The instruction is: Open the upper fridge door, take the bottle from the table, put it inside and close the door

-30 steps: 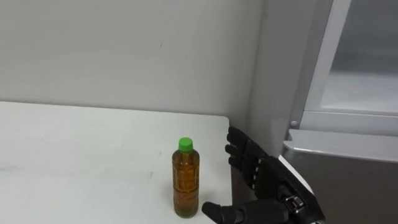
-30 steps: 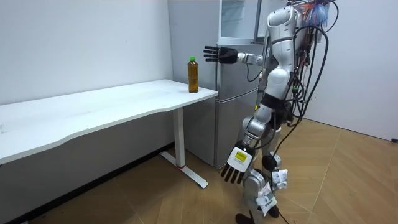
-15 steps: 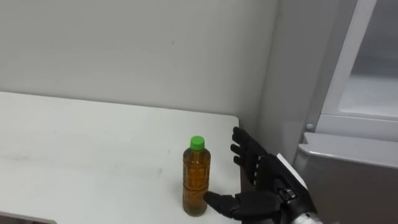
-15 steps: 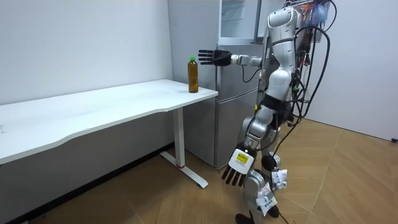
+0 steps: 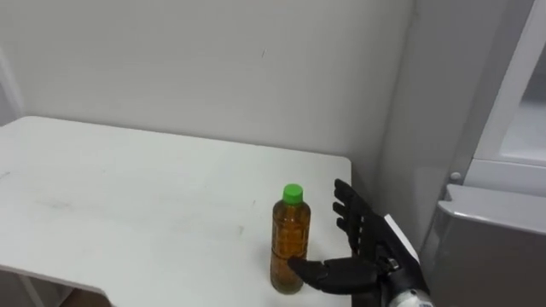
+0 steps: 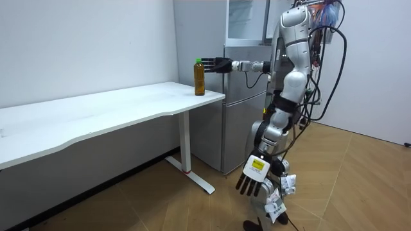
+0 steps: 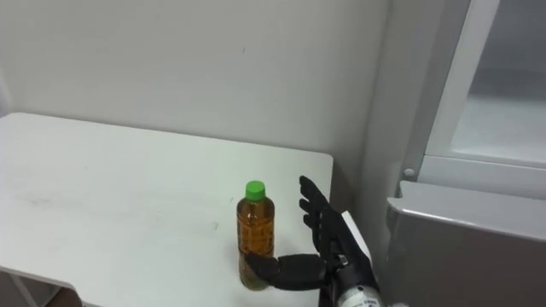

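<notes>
Reaches further left with right hand than a second ago, up to bottle, formerly a little short of it. Holds fingers straight and spread just beside the bottle's right flank, thumb extended across the front of its lower body; cannot tell whether thumb touches. Hand apart, not clasped on anything.

Finds bottle upright on table, near the right edge, green cap on, amber liquid nearly to the neck.

Stands, per room view, at the table's end before the fridge, right arm stretched level toward the bottle. Lets left hand hang low beside the leg, fingers straight, holding nothing.

Notes grey fridge body close to the right of the table in the eye views, pale door edge above it.
</notes>
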### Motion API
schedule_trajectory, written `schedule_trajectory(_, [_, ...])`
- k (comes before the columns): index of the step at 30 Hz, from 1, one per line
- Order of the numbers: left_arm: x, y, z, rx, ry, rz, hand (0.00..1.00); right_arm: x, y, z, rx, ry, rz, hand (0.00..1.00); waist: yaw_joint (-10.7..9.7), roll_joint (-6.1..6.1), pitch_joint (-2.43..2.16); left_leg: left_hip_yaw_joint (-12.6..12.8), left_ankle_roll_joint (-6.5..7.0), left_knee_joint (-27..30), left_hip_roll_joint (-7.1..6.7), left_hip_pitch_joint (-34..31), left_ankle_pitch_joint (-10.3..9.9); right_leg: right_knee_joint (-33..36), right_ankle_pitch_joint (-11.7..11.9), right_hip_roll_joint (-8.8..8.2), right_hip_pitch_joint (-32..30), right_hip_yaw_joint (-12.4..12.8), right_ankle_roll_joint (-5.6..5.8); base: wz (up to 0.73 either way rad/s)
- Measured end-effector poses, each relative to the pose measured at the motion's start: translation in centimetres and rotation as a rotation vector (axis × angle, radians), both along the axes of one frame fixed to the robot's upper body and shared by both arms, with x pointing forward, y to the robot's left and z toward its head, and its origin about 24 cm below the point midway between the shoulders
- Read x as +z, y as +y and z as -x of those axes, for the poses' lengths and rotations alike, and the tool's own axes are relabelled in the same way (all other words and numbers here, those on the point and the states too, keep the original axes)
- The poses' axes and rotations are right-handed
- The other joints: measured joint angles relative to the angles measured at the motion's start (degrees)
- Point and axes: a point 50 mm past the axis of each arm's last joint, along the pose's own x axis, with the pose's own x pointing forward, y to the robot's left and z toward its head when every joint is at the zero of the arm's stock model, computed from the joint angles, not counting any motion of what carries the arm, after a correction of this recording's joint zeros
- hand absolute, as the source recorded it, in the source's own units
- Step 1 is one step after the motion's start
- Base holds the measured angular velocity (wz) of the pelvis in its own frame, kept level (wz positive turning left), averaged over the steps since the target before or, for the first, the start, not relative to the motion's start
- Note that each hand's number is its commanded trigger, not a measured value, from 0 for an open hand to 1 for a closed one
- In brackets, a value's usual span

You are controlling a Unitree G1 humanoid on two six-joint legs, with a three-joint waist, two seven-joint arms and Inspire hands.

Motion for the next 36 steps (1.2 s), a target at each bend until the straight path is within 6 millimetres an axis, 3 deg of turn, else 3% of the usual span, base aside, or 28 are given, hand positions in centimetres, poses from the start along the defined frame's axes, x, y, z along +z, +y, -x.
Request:
schedule_trajectory(10, [-0.3,-1.1,0.0,-0.043,0.052,0.015,0.00,0.7,1.2,-1.6,-0.027,-0.021,-0.003,0.00,0.39,-0.21,-0.19,-1.10,0.21,0.26,-0.67,-0.80,0.33,-0.07,-0.11,-0.42,-0.20,-1.41,0.18,0.08])
schedule_trajectory(19, [-0.4,-1.4,-0.2,-0.055,0.061,0.023,0.00,-1.2,1.3,-1.9,-0.102,0.057,0.021,0.00,1.50,-0.26,-0.18,-2.62,0.58,0.43,-1.17,-0.93,0.56,-0.02,-0.36,-0.99,0.54,-2.96,0.62,0.09])
schedule_trajectory(28, [-0.5,-1.8,0.6,-0.075,0.099,0.042,0.00,-1.6,2.0,-2.6,-0.137,0.081,0.040,0.00,1.66,0.51,0.26,-4.03,0.65,0.56,-1.50,-1.91,0.58,-0.01,-0.40,-1.29,0.36,-4.32,0.70,0.08])
schedule_trajectory(36, [-0.4,-2.0,1.3,-0.078,0.109,0.061,0.00,-1.6,1.6,-2.6,-0.182,0.080,0.046,0.00,3.34,1.30,-0.05,-4.42,0.68,1.20,-1.77,-2.40,0.58,0.01,-0.56,-1.41,0.22,-4.77,0.98,0.04])
